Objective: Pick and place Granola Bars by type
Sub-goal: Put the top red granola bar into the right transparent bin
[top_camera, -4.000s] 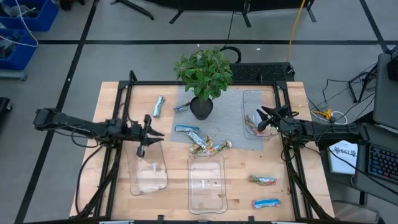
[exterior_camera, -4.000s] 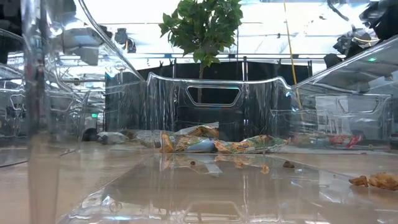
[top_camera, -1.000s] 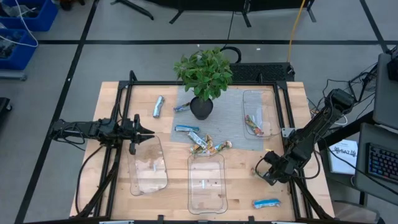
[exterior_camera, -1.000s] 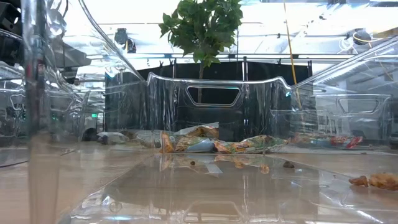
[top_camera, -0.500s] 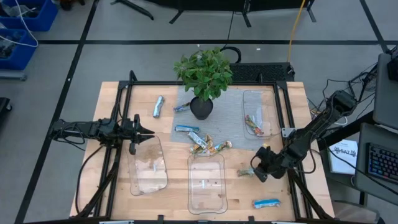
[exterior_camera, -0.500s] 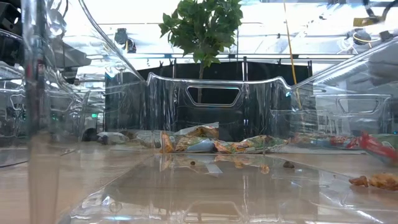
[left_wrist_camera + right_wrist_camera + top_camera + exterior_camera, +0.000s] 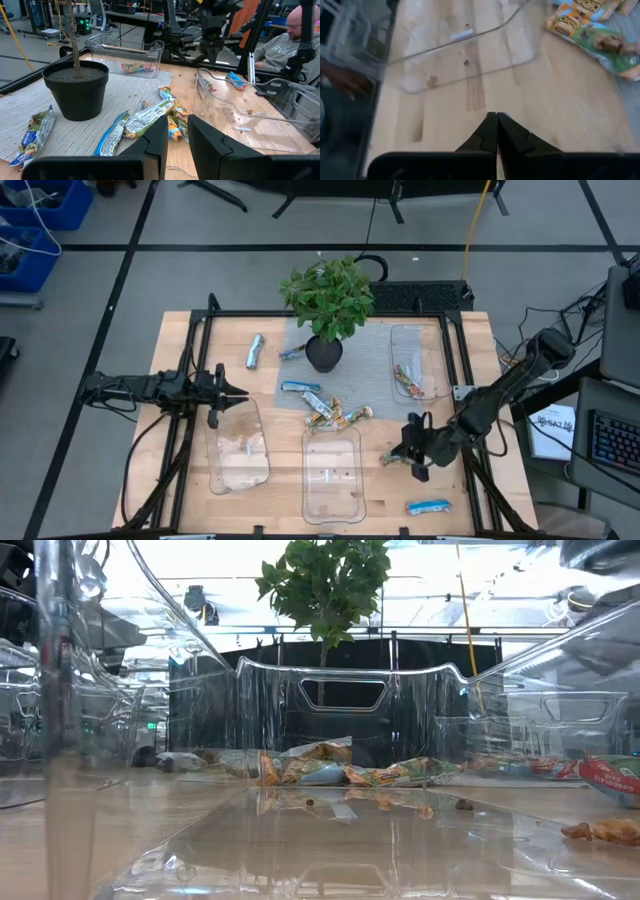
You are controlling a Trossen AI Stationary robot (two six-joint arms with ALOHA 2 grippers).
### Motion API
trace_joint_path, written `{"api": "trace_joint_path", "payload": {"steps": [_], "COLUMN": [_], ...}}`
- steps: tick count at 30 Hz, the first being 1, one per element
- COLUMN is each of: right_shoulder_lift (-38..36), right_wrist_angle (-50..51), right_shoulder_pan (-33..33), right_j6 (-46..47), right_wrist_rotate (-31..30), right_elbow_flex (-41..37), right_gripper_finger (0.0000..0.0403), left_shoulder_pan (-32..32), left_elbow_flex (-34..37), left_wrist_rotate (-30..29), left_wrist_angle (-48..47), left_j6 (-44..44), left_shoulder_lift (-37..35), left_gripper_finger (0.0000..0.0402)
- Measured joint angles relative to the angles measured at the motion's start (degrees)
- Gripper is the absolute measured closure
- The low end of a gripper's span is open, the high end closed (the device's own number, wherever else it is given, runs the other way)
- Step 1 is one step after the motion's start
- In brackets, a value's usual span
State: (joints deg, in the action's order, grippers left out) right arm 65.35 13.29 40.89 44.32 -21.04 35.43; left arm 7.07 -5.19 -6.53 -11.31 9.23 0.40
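Observation:
My right gripper [image 7: 402,454] is shut on a red and green granola bar [image 7: 390,458] between the middle tray [image 7: 332,475] and the table's right edge; the low view shows this bar [image 7: 610,778] at the far right. More granola bars lie in a heap [image 7: 330,412] beyond the middle tray, and single ones [image 7: 255,350] [image 7: 298,387] lie near the plant pot. A blue one [image 7: 428,506] rests flat near the front edge. My left gripper [image 7: 240,393] hovers at the left tray's far end [image 7: 236,412], its fingers [image 7: 177,135] a little apart with nothing between them. My right gripper pinches the granola bar by one end between its two shut fingers, which come from the table's right side. In the right wrist view only a sliver of wrapper [image 7: 493,114] shows at the fingertips. The rest of the bar [image 7: 388,459] sticks out toward the table's left.
A potted plant [image 7: 324,352] stands on a grey mat at the far middle. A third clear tray [image 7: 415,362] at the far right holds one bar [image 7: 405,380]. Black frame rails [image 7: 195,380] run along both table sides. A person [image 7: 292,45] sits beyond the table.
My right gripper has gone toward the table's front, has shut on the red and green bar, and has carried it left, away from its place near the right side. In the low view the bar has come into sight at the right.

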Motion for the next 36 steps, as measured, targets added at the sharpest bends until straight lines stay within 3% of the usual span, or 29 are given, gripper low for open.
{"api": "trace_joint_path", "payload": {"steps": [6,10,14,17,23,27,32,36], "right_shoulder_lift": [11.9,19.2,21.9,21.8,21.0,20.9,20.9,20.9], "right_wrist_angle": [22.8,29.6,30.5,30.5,28.9,26.5,27.4,27.0], "right_shoulder_pan": [-1.1,-2.0,-2.7,-2.8,-3.6,-4.4,-5.8,-6.2], "right_j6": [-0.5,-0.1,3.1,4.7,4.1,1.2,-0.3,1.8], "right_wrist_rotate": [5.3,13.7,19.4,19.5,13.7,10.7,17.8,18.1], "right_elbow_flex": [14.4,18.7,18.0,17.8,17.7,17.7,17.7,17.6], "right_gripper_finger": [0.0403,0.0403,0.0394,0.0372,0.0326,0.032,0.0325,0.0322], "left_shoulder_pan": [0.0,0.0,0.0,0.0,0.0,0.0,0.0,0.0], "left_elbow_flex": [0.0,0.0,0.0,0.0,0.0,0.0,0.0,0.0], "left_wrist_rotate": [0.0,0.0,0.0,0.0,0.0,0.0,0.0,0.0], "left_wrist_angle": [0.0,0.0,0.0,0.0,0.0,0.0,0.0,0.0], "left_j6": [0.0,0.0,0.0,0.0,0.0,0.0,0.0,0.0], "left_shoulder_lift": [0.0,0.0,0.0,0.0,0.0,0.0,0.0,0.0], "left_gripper_finger": [0.0325,0.0325,0.0325,0.0325,0.0325,0.0325,0.0325,0.0325]}}
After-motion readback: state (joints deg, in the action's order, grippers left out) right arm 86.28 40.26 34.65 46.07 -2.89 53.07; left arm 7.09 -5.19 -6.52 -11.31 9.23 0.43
